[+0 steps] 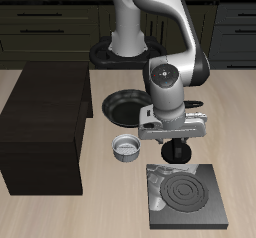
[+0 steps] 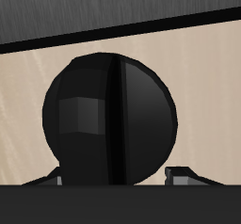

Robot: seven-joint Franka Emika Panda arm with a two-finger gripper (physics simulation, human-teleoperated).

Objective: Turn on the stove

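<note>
**Gripper low at the stove's back edge, knob right beneath it**

The stove (image 1: 187,194) looks rigid and heavy enough to stay put; only its small knob should need turning, and that likely calls for a light pinch across the knob, which may be slick. In the exterior view the black round knob shows right under the gripper (image 1: 176,159), just behind the stove's back edge. The stove is a flat dark grey square slab with a spiral ring burner (image 1: 187,191), lying on the tabletop (image 1: 60,217) near its front edge. Behind the stove sit a small metal bowl (image 1: 126,147) and a black frying pan (image 1: 124,105). In the wrist view the dark round knob sits mid-frame, with tabletop around it. Whether the fingers are apart or together I cannot tell.
</note>
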